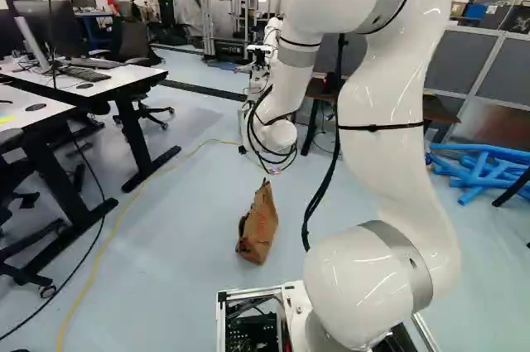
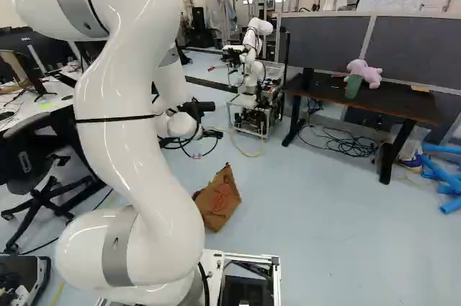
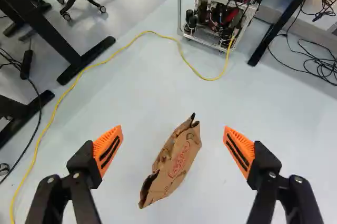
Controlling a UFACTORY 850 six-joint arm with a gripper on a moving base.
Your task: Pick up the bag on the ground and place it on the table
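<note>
Claw wide open above floor, paper bag below

Claw [image 2: 204, 107] empty, fingers spread far apart, orange pads [image 3: 108, 151] facing each other across a broad gap; nothing held. Brown paper bag [image 3: 181, 161] on the floor [image 3: 142, 95], lined up with the gap in the wrist view, touched by neither finger. Its side carries red print. Yellow cable [image 3: 63, 96] curves over the floor, apart from the bag, running to another robot [image 2: 253, 68] on a wheeled frame. Dark surface [image 2: 382, 103] at the right of the right base view: black cylinder [image 2: 307, 78] by its left end, pink plush toy [image 2: 366, 73] and green cup [image 2: 353, 86] mid-length, side by side. White surface [image 1: 124, 75] at the left of the left base view bears a keyboard [image 1: 85, 74].
</note>
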